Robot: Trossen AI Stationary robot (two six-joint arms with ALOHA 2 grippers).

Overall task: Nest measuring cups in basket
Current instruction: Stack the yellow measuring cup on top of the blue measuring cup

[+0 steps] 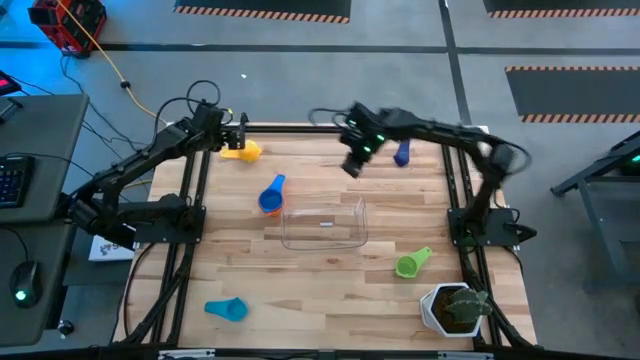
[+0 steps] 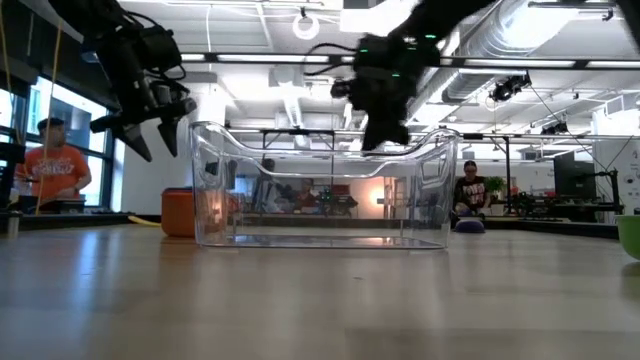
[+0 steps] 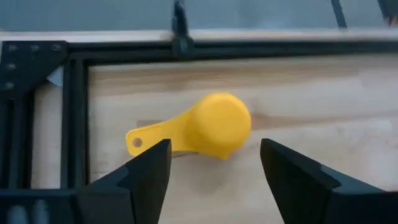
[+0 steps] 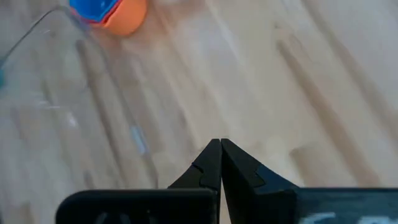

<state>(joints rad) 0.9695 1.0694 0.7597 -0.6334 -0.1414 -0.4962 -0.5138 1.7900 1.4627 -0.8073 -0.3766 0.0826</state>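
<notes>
A yellow measuring cup (image 3: 211,127) lies on the table near the far left corner, its rounded bottom up. My left gripper (image 3: 214,168) hovers open above it, a finger to either side, touching nothing. My right gripper (image 1: 353,167) is shut and empty in the air beyond the far edge of the clear basket (image 1: 325,222). A blue cup sits nested in an orange cup (image 1: 271,198) left of the basket. A dark blue cup (image 1: 402,153) lies at the far right, a green cup (image 1: 413,262) near the right edge, and a light blue cup (image 1: 227,309) at the near left.
A white pot with a green plant (image 1: 455,308) stands at the near right corner. Black frame rails (image 3: 74,112) run along the table's edges close to the yellow cup. Bare wood lies in front of the basket.
</notes>
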